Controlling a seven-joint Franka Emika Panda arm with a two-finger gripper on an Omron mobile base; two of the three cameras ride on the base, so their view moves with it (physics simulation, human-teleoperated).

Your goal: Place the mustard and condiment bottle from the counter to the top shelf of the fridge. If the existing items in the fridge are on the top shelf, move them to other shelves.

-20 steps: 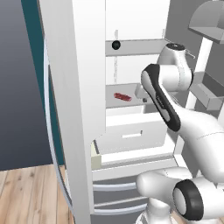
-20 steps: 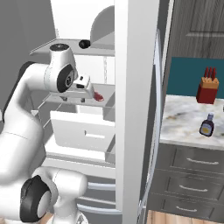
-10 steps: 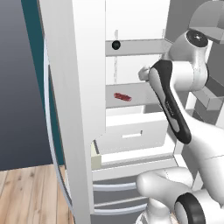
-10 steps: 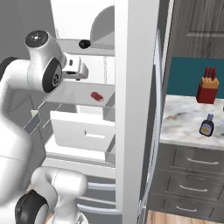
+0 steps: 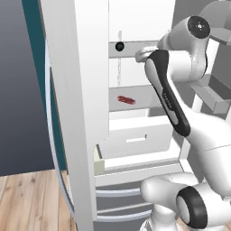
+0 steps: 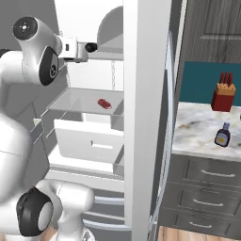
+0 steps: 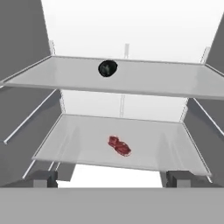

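- Inside the open fridge [image 6: 146, 117], the robot's hand [image 7: 111, 178] hangs level with the front edge of the top shelf [image 7: 144, 85], its fingertips [image 7: 43, 178] spread wide and holding nothing.
- A small black ball [image 7: 107, 68] sits on the top shelf about midway between front and back, a little left of middle; the flat red piece [image 7: 120, 145] lies near the middle of the shelf below.
- The dark condiment bottle [image 6: 222, 135] stands on the marbled counter [image 6: 197, 136] near its front edge, well apart from the fridge; a red knife block [image 6: 222, 94] stands at the counter's back edge.
- By the look of things, the ball is the next job, since it occupies the shelf meant for the bottles. The hand would do well to travel in above the shelf board, straddle the ball squarely and close gently, as a round thing may roll off towards the back wall if nudged.
- Compared with a second ago, the arm has risen from the level of the lower shelf to the top one, and the red piece now lies free of the hand.
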